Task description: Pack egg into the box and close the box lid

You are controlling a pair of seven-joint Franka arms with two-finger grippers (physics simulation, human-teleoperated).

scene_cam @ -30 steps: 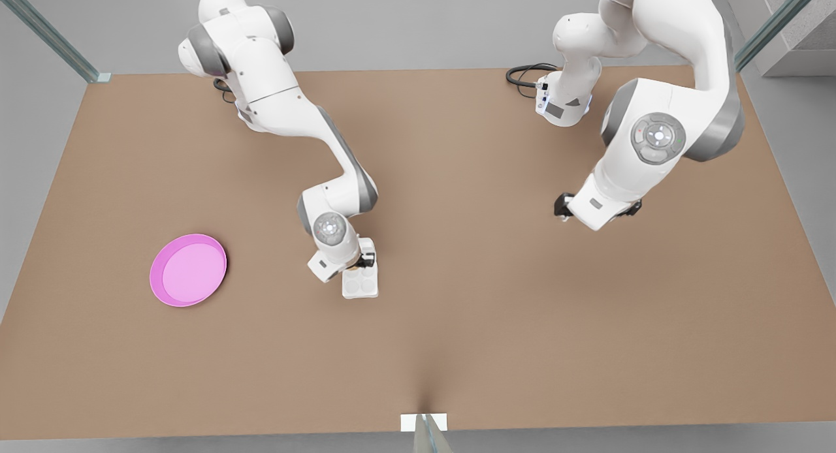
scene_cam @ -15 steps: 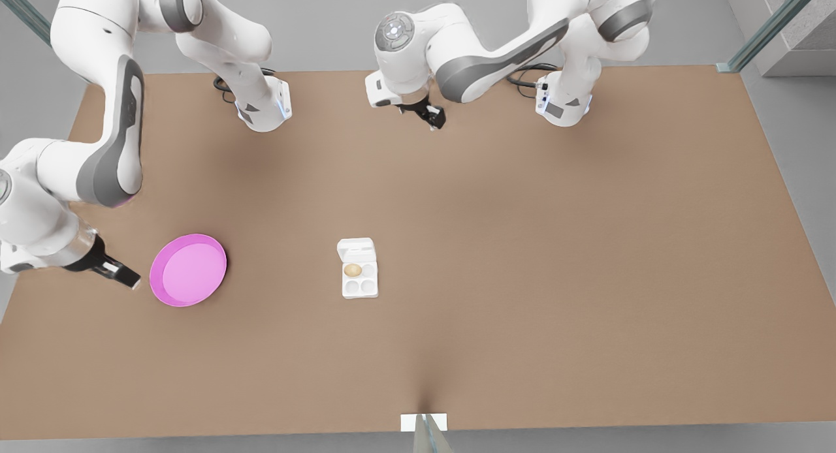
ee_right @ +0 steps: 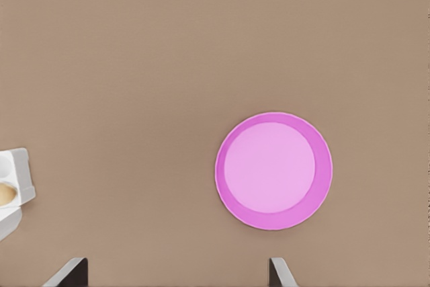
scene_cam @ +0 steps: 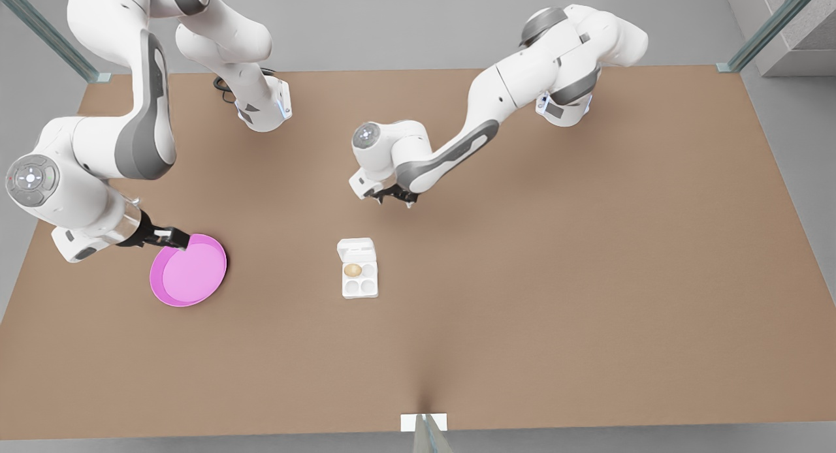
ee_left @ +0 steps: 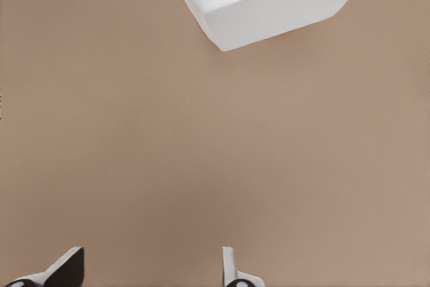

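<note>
Both my arms have swung in. In the front view my left gripper (scene_cam: 392,198) now hangs near the small white square egg carton box (scene_cam: 360,284). My right gripper (scene_cam: 175,239) is at the round pink plate (scene_cam: 189,273). The tiny tan egg (scene_cam: 353,269) sits in a cup, so I think only the smooth white box lid (scene_cam: 356,249) needs shutting.

In the left wrist view my fingers (ee_left: 67,270) are spread wide, holding nothing. The lid lies ahead of them.

In the right wrist view my fingers (ee_right: 70,272) are spread too, with the plate just ahead.

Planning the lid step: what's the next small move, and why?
Probably move the open left pincer down to the far edge of the box lid to start folding it shut. The egg already sits in a cup of the box, the lid lies open, and the right pincer waits by the pink plate.
</note>
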